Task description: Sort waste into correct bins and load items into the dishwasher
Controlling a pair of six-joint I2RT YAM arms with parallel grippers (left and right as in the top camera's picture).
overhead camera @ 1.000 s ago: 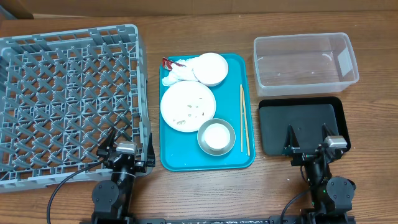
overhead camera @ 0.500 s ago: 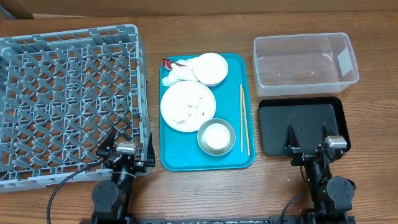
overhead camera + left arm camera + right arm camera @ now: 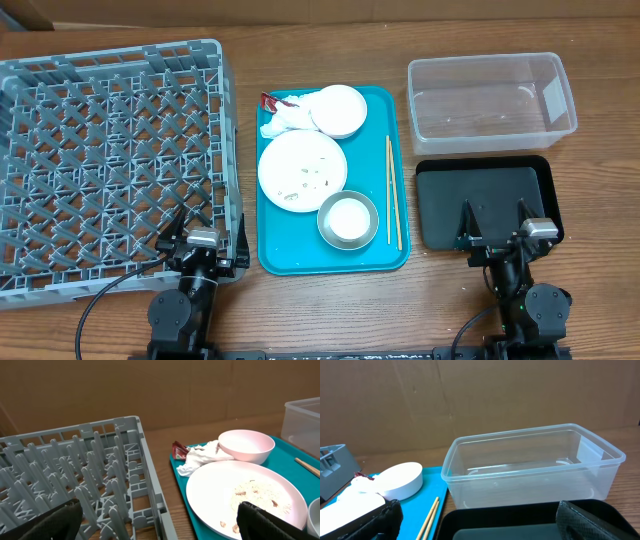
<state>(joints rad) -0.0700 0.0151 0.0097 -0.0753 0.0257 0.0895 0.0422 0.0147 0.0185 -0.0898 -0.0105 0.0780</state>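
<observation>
On the teal tray (image 3: pixel 375 130) lie a pale plate (image 3: pixel 290 160) with rice-like scraps (image 3: pixel 312 172), a pale bowl (image 3: pixel 338 110), a crumpled white napkin (image 3: pixel 283 118), a red wrapper (image 3: pixel 268 100), wooden chopsticks (image 3: pixel 393 190) and a grey-and-white cup (image 3: pixel 349 218). The grey dishwasher rack (image 3: pixel 228 130) stands at the left. At the right are the clear tub (image 3: pixel 490 95) and the black tray (image 3: pixel 480 162). My left gripper (image 3: pixel 205 227) hangs open over the rack's near right corner. The right gripper (image 3: pixel 496 215) hangs open over the black tray's near edge. Neither holds anything.
The left wrist view shows the rack wall (image 3: pixel 150 475), napkin (image 3: pixel 200 457), wrapper (image 3: pixel 178 450), bowl (image 3: pixel 246 445) and plate (image 3: pixel 215 490). The right wrist view shows the tub (image 3: pixel 530 465), black tray (image 3: pixel 510 520), chopsticks (image 3: pixel 430 520) and bowl (image 3: pixel 400 480). A cardboard wall stands behind.
</observation>
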